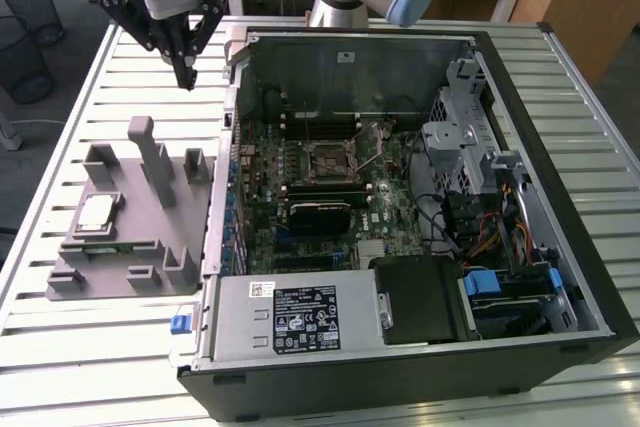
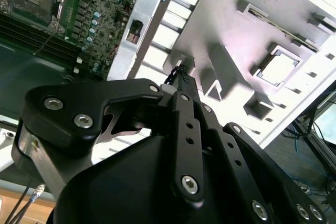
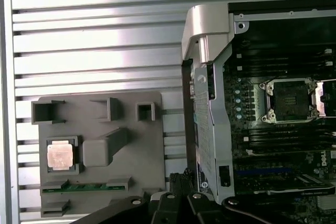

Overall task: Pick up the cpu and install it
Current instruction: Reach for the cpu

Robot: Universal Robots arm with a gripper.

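Claw [image 1: 186, 77] hangs empty, fingers together, above the slatted metal worktop [image 1: 90, 347]; in the exterior view, the cpu [image 1: 96, 210] lies at its seven o'clock.

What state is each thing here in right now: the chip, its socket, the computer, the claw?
Chip: lying flat in its pocket on the gray tray, not picked up.
Socket: open, with no chip in it.
Computer case: on its side, side panel off.
Gripper: shut, holding nothing, up above the table.
Memory stick: seated in a slot of the gray tray.
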